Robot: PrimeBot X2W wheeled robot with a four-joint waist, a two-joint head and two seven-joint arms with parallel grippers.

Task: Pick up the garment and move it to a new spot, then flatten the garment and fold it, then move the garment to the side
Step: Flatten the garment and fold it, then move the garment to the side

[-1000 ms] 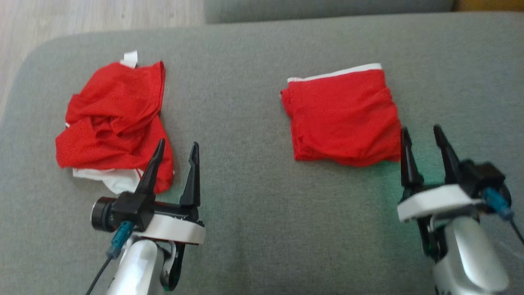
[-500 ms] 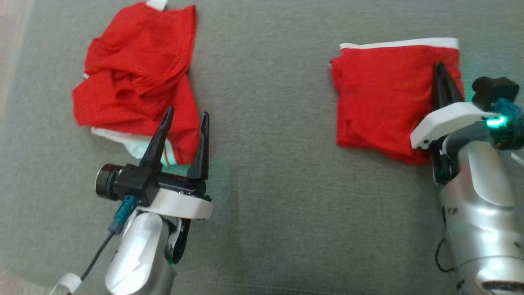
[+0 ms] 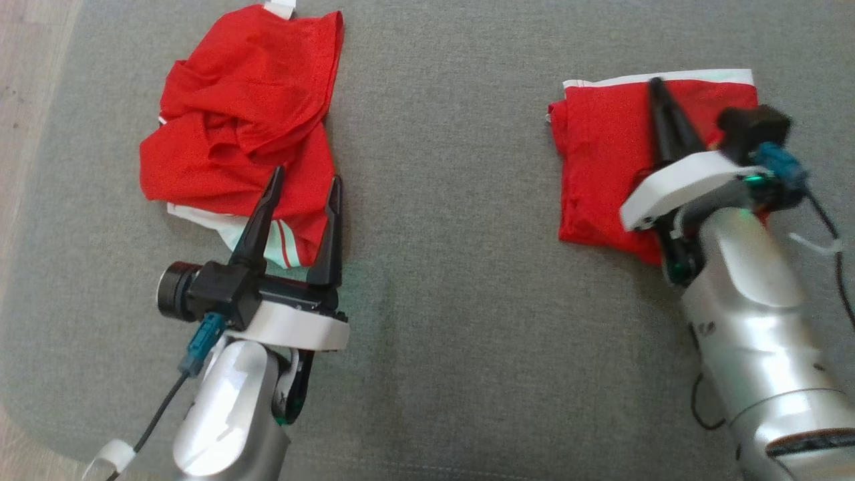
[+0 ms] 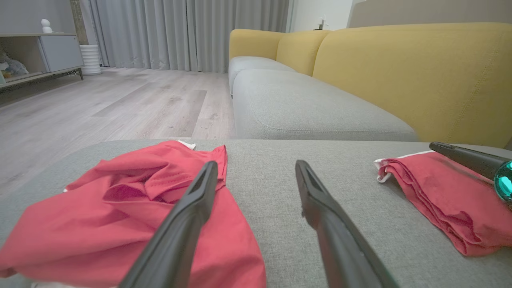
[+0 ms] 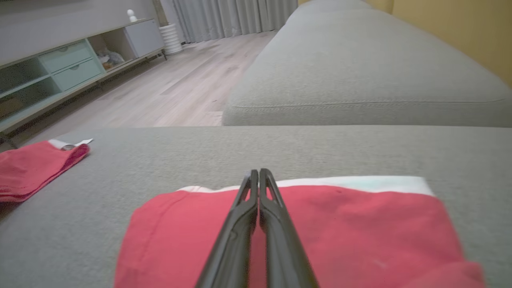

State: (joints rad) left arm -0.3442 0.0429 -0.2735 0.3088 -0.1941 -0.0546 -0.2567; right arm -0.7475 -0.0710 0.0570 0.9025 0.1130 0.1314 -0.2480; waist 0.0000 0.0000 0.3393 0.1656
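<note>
My left gripper (image 3: 306, 175) stands open and empty, with the crumpled garment (image 3: 234, 133) just ahead and to its left. My right gripper (image 3: 656, 83) is closed, no cloth visibly pinched, lying over the folded garment (image 3: 601, 167). The garment's white band (image 3: 721, 75) runs crosswise at the tips.

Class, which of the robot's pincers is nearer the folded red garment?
Right. The right pincer is over the folded garment; the left pincer is far off, at the crumpled garment's edge.

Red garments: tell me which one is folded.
The right garment, a neat rectangle with a white band at its far edge; the left garment lies crumpled.
</note>
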